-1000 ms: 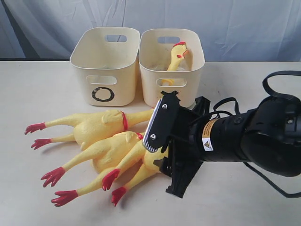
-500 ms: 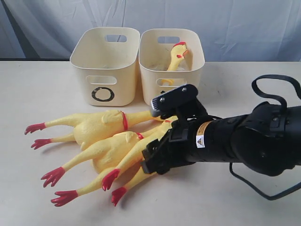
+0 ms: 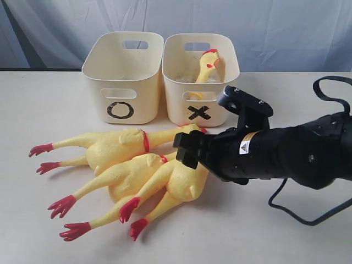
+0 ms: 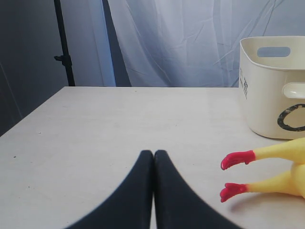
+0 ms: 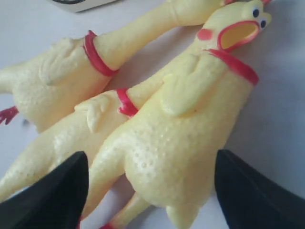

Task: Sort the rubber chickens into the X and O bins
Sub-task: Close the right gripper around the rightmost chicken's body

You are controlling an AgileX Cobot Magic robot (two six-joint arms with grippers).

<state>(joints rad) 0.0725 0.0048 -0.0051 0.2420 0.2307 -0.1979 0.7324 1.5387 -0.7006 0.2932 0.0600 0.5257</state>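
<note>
Three long-legged rubber chickens lie side by side on the table: a far one, a middle one and a near one. A shorter fourth chicken stands head-up in the X bin, which sits right of the O bin. My right gripper is over the near chicken. In the right wrist view it is open, its fingers straddling that chicken's body without touching it. My left gripper is shut and empty, low over the table left of the chickens' red feet.
The right arm's black cable loops over the table at the right. A pale curtain hangs behind the bins. The O bin stands beyond the feet in the left wrist view.
The right gripper has turned above the near chicken. The X on the bin, hidden before, now shows. The chickens have not moved.
</note>
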